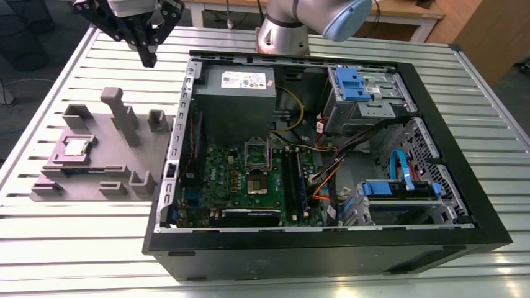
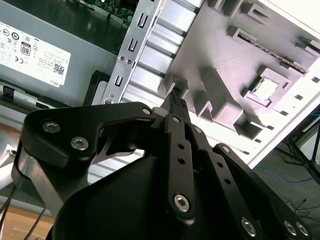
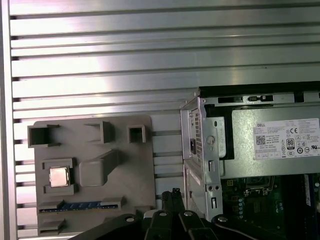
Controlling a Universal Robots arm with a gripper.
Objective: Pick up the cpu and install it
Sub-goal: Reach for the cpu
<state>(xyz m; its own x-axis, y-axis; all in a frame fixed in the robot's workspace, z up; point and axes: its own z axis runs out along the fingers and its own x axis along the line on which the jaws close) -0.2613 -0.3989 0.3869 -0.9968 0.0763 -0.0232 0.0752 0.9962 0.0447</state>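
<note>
Cpu (image 1: pixel 77 146) pickup is not yet showing any progress: the chip is lying flat in a square recess of the mauve-grey tray (image 1: pixel 87 188), on the exterior view's left, well apart from the computer case (image 1: pixel 331 243). The gripper (image 1: pixel 149 60) is hovering high over the slatted table (image 1: pixel 83 248), beyond the tray's far edge and near the case's far left corner, with its fingers (image 2: pixel 175 102) pressing together and carrying nothing. So, by my reading, both the grasp and the installing are waiting to be done. The socket (image 1: pixel 258 167) is sitting on the green motherboard inside the open case, to the right of the tray, and no chip appears to be lying in it. Between the gripper and the chip, upright blocks are standing on the tray, the tall post (image 1: pixel 124 121) rising just beside the recess on its far right, and it looks likely to be crowding any approach. A blue-striped memory stick (image 1: pixel 79 169) is lying just near of the chip. The case's left wall and the grey power supply (image 1: pixel 236 87) are flanking the way to the socket.
</note>
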